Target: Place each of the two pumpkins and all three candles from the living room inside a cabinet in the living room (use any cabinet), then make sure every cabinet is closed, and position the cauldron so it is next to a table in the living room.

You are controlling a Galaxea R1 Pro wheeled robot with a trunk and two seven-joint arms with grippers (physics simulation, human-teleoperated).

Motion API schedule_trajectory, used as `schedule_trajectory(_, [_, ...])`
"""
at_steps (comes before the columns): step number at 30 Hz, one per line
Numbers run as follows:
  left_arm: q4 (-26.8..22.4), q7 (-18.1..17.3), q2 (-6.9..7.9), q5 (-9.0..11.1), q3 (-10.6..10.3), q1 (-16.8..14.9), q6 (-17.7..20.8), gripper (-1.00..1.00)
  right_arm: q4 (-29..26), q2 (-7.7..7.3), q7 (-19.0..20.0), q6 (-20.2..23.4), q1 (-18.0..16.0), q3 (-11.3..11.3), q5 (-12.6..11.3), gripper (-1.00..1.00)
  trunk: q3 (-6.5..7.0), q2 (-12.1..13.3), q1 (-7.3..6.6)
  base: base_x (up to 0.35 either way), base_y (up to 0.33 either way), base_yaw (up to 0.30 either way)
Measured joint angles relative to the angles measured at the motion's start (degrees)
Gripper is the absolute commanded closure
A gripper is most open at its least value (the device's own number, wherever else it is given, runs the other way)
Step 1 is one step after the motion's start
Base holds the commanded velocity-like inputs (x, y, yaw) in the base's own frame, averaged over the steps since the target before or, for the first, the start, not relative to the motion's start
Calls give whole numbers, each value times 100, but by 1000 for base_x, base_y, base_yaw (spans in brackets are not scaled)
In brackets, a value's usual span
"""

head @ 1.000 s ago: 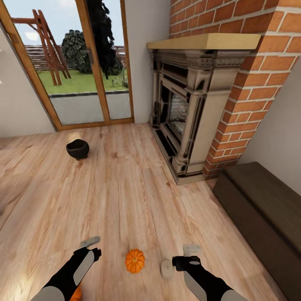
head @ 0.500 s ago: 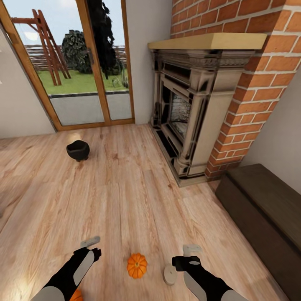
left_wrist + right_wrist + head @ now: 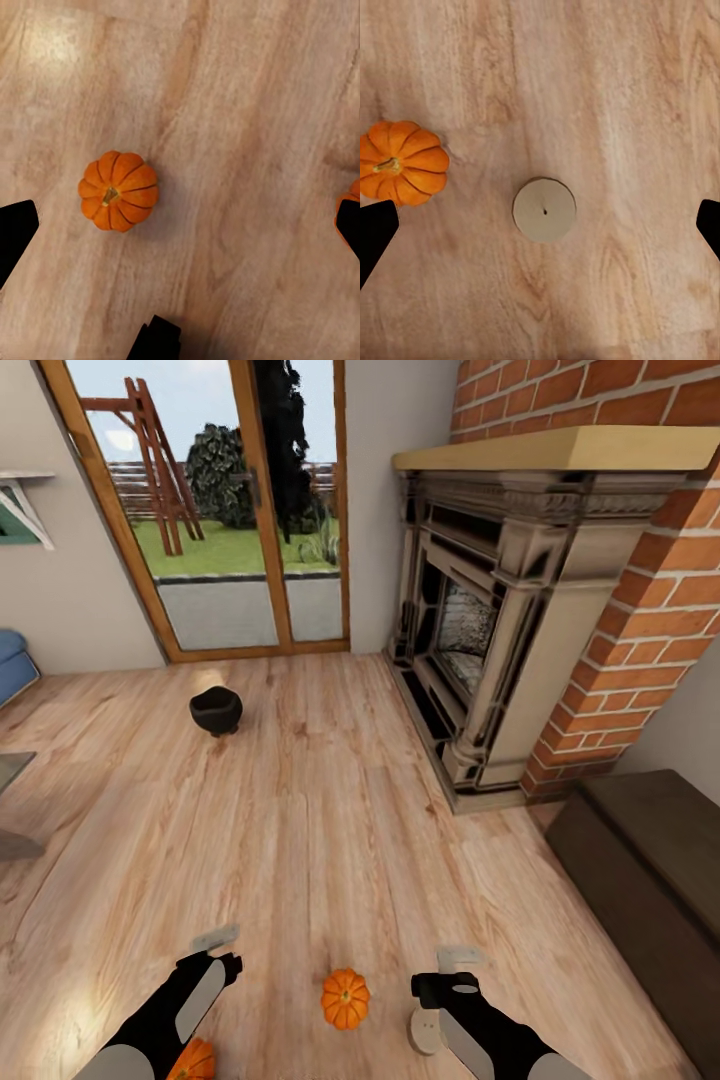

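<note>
Two orange pumpkins lie on the wood floor. One pumpkin (image 3: 345,998) (image 3: 118,190) (image 3: 401,163) sits between my two arms. The second pumpkin (image 3: 195,1060) (image 3: 352,191) peeks out beside my left forearm. A flat beige candle (image 3: 425,1032) (image 3: 544,210) lies under my right gripper (image 3: 455,972) (image 3: 540,225), which hangs open above it. My left gripper (image 3: 222,952) (image 3: 180,225) is open above the floor beside the first pumpkin. The black cauldron (image 3: 216,710) stands further off near the glass door. The dark-brown cabinet (image 3: 650,870) runs along the right wall.
A brick fireplace (image 3: 500,630) juts out ahead on the right. A glass door (image 3: 220,520) to the garden is straight ahead. A blue seat (image 3: 12,660) and a grey corner (image 3: 12,768) show at the left edge.
The whole picture has shifted right, so the camera has moved. Pumpkin and candle now lie lower and further right relative to my grippers. Both grippers keep their pose.
</note>
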Motion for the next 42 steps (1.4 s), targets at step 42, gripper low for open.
schedule_trajectory(42, [-95, -8, 14, -3, 25, -6, 87, -100, 468, -6, -78, -25, 0, -82, -83, -100, -79, 0, 0, 39, 12, 62])
